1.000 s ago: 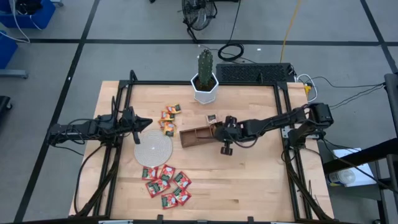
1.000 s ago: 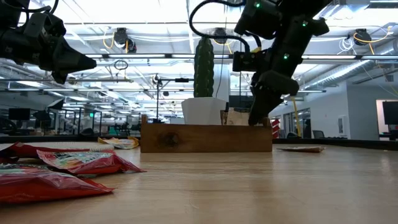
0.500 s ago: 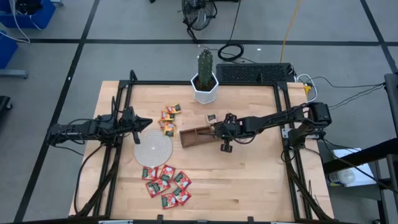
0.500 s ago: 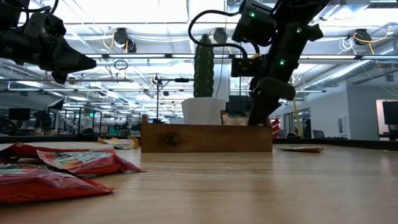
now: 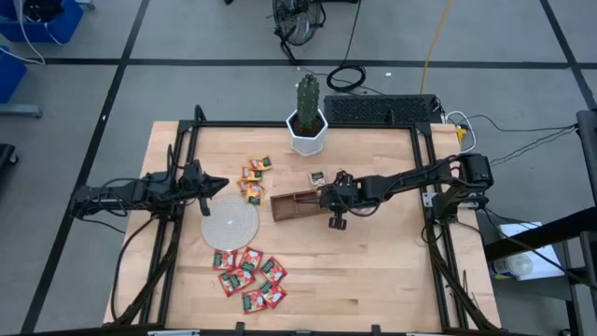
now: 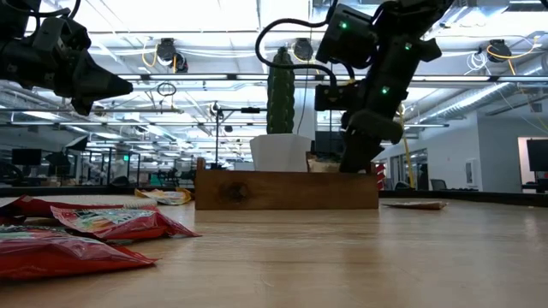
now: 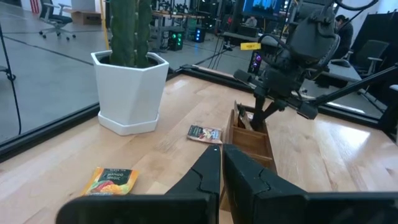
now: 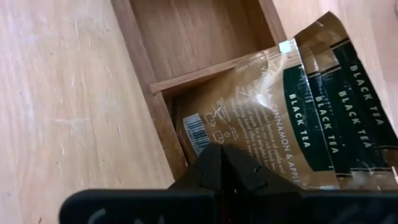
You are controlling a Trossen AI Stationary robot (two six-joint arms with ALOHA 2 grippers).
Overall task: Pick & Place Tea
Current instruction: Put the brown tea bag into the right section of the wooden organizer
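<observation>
Open-plan lab: exposed ceiling ducts (image 6: pixel 171 51), monitors (image 7: pixel 261 7), office chairs (image 7: pixel 53 9).

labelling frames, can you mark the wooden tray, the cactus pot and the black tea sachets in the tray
wooden tray (image 6: pixel 282 190), low view, front wall
cactus pot (image 7: pixel 127 90), left wrist view, white front face
black tea sachets (image 8: pixel 261 134), right wrist view, face of the nearest sachet

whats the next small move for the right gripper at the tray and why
Probably lift clear. The right gripper is shut and down in the end compartment of the tray, and its wrist view shows black tea sachets already lying in that compartment, with nothing held in the fingers. The left gripper waits shut above the round disc.
</observation>
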